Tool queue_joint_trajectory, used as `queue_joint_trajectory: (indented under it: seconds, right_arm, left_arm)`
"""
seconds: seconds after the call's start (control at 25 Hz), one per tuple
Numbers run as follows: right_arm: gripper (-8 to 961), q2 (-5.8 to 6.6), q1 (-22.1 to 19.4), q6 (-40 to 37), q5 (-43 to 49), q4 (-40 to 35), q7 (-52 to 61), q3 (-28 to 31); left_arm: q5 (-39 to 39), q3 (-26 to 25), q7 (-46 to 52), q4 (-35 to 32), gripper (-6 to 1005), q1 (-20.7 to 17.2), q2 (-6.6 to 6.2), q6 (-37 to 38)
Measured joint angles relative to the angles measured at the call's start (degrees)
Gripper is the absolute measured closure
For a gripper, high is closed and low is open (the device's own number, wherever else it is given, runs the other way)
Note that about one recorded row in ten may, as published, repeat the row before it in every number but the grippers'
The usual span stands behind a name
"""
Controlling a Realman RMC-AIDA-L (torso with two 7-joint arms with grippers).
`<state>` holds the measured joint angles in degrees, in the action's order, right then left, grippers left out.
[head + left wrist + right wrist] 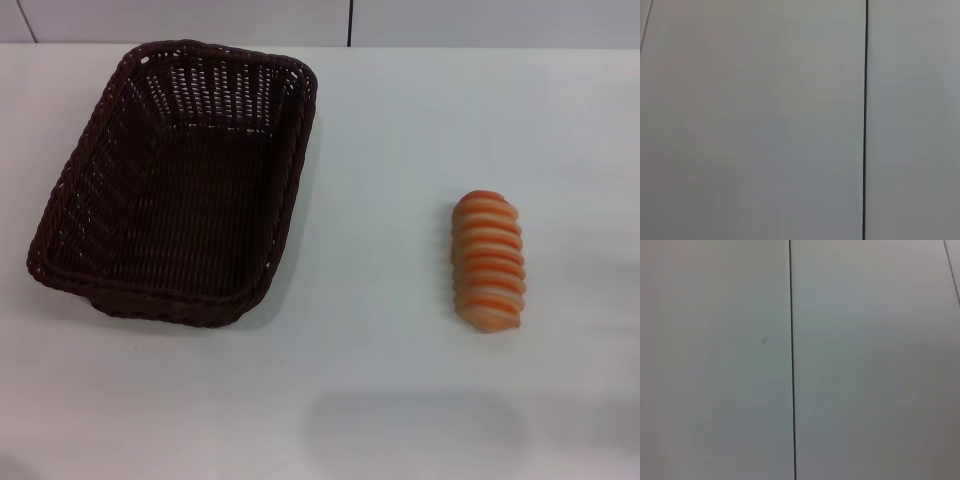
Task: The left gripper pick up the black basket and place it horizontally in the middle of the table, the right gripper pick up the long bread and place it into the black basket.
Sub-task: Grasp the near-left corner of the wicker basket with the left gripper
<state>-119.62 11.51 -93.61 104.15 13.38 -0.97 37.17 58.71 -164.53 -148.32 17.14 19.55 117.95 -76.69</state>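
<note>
The black basket, a large dark woven wicker basket, stands empty on the left side of the white table in the head view, its long axis running away from me and slightly tilted. The long bread, an oblong loaf with orange and cream ridges, lies on the right side of the table, well apart from the basket. Neither the left gripper nor the right gripper shows in any view. Both wrist views show only a pale wall with a thin dark seam.
A pale wall with a dark vertical seam runs behind the table's far edge. The same kind of seam shows in the left wrist view and the right wrist view.
</note>
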Motion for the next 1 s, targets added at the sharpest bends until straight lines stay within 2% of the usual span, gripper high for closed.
queue_joint_trajectory:
  seconds: [0.4,0.52,0.64,0.76,0.8,0.88,0.96,1.0]
  right_arm:
    - [245,0.09,0.3,0.0,0.0,0.1,0.0,0.0]
    - [245,0.09,0.4,0.0,0.0,0.1,0.0,0.0]
    - [245,0.12,0.4,0.0,0.0,0.2,0.0,0.0]
    - [245,0.17,0.3,0.0,0.0,0.3,0.0,0.1]
    - [245,0.18,0.2,0.0,0.0,0.3,0.0,0.1]
    - [245,0.18,0.2,0.0,0.0,0.3,0.0,0.1]
    - [245,0.18,0.1,-0.2,0.0,0.3,0.0,0.0]
    - [245,0.16,0.0,-0.5,0.0,0.3,0.0,0.0]
  left_arm:
    - [0.0,0.0,0.2,0.1,333,0.0,0.00,-0.2]
    - [0.2,0.9,5.2,1.1,333,-0.2,-0.04,-0.2]
    - [0.3,5.9,17.4,6.0,333,-1.4,-0.15,0.7]
    - [0.8,15.1,34.6,14.8,333,-3.7,-0.55,4.8]
    - [3.3,19.7,45.1,20.7,333,-4.8,-1.05,7.4]
    - [4.9,20.7,48.6,22.7,333,-5.0,-1.21,7.8]
    - [11.5,21.9,57.9,28.8,333,-5.2,-1.37,8.3]
    - [17.8,22.0,65.2,34.4,333,-5.0,-1.28,8.4]
